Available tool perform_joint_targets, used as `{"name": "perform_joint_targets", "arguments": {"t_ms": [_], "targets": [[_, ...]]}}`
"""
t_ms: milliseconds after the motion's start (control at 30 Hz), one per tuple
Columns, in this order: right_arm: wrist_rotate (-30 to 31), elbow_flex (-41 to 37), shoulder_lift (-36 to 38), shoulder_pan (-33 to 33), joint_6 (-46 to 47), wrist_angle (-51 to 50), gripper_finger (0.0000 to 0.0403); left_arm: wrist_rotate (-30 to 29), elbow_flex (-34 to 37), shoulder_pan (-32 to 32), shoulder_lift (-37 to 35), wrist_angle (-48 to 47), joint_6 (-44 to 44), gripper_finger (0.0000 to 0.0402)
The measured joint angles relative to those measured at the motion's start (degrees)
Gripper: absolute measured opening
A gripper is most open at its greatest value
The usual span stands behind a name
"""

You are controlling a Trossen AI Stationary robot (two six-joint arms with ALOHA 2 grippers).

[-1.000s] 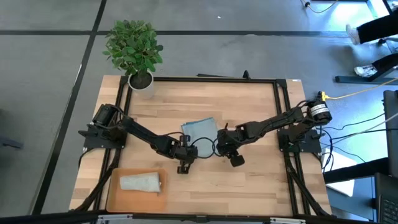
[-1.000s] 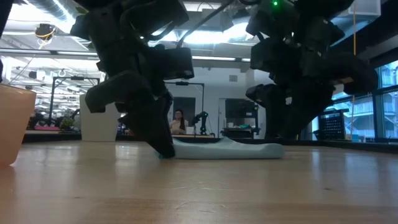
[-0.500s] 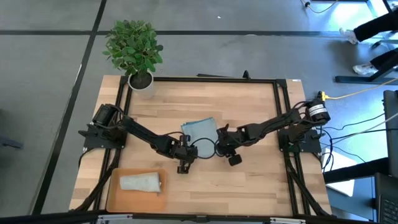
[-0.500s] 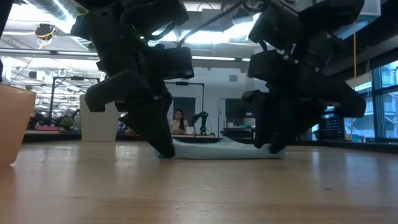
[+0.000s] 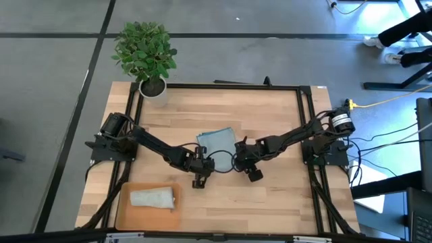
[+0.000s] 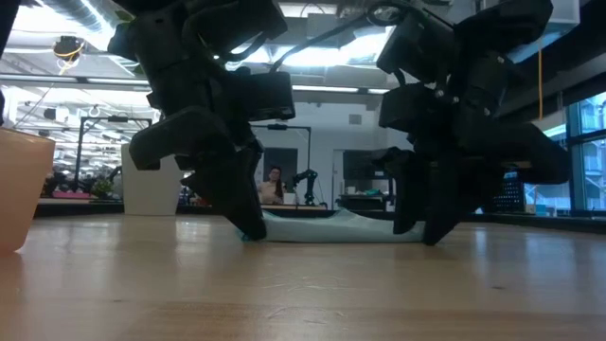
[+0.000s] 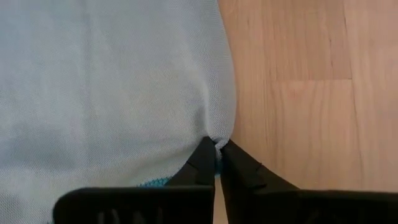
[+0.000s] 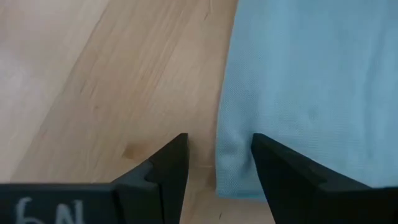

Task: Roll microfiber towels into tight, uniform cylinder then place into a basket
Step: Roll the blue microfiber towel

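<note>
A light blue microfiber towel (image 5: 216, 142) lies flat at the table's middle. My left gripper (image 5: 200, 162) is shut on its near left corner. My right gripper (image 5: 240, 162) stands open at the near right corner (image 8: 231, 177), one finger on the bare wood beside it and one over the cloth; whether it touches, I cannot tell. In the low view its fingertips (image 6: 423, 229) reach down to the table. A rolled pale towel (image 5: 152, 197) lies in the orange-tan basket (image 5: 121, 202) at the near left. My left gripper pinches the blue towel's near left corner (image 7: 216, 140) between its two fingertips. The fingers slant down at it from the near left. The cloth puckers slightly at the pinch, and the rest of the towel lies flat on the table.
A potted plant in a white pot (image 5: 152, 86) stands at the far left corner. A black frame rail (image 5: 223, 86) runs round the table. Bare wood lies near and right of the towel.
My right gripper has sunk toward the table at the towel's near right corner, its fingertips now at the tabletop. The towel and my left gripper have kept still.
</note>
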State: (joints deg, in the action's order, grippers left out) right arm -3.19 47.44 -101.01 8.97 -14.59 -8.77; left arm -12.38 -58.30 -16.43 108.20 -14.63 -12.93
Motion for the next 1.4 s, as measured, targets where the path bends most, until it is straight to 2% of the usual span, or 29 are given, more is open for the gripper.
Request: {"name": "perform_joint_targets", "arguments": {"t_ms": [167,400,467,633,867,1033,1267,1400], "targets": [[0.8,0.0,-0.2,0.0,2.0,0.7,0.0141,0.1,0.0,0.0,0.0,0.0,0.0,0.0001],[2.4,0.0,-0.4,-0.2,6.7,0.7,0.0015,1.6,0.0,0.0,0.0,0.0,-0.4,0.0000],[0.7,0.0,-0.4,-0.4,6.8,0.5,0.0014,2.5,0.1,0.0,-0.6,-0.1,-0.5,0.0000],[-7.9,0.8,0.0,-1.8,8.4,-0.2,0.0007,7.6,0.3,0.7,-3.5,-3.0,-0.6,0.0000],[-17.7,7.6,0.1,-4.0,8.4,-7.1,0.0004,14.0,0.2,2.2,-6.6,-6.5,-3.9,0.0000],[-19.8,10.6,0.0,-5.6,10.2,-10.2,0.0004,15.2,0.3,2.8,-8.3,-7.9,-8.0,0.0000],[-29.0,10.9,0.1,-8.1,13.2,-12.8,0.0004,23.7,-0.1,3.3,-8.8,-6.5,-11.3,0.0000],[-29.6,10.8,0.1,-9.1,20.5,-11.6,0.0004,22.4,0.0,3.4,-8.8,-7.1,-15.8,0.0000]]}}
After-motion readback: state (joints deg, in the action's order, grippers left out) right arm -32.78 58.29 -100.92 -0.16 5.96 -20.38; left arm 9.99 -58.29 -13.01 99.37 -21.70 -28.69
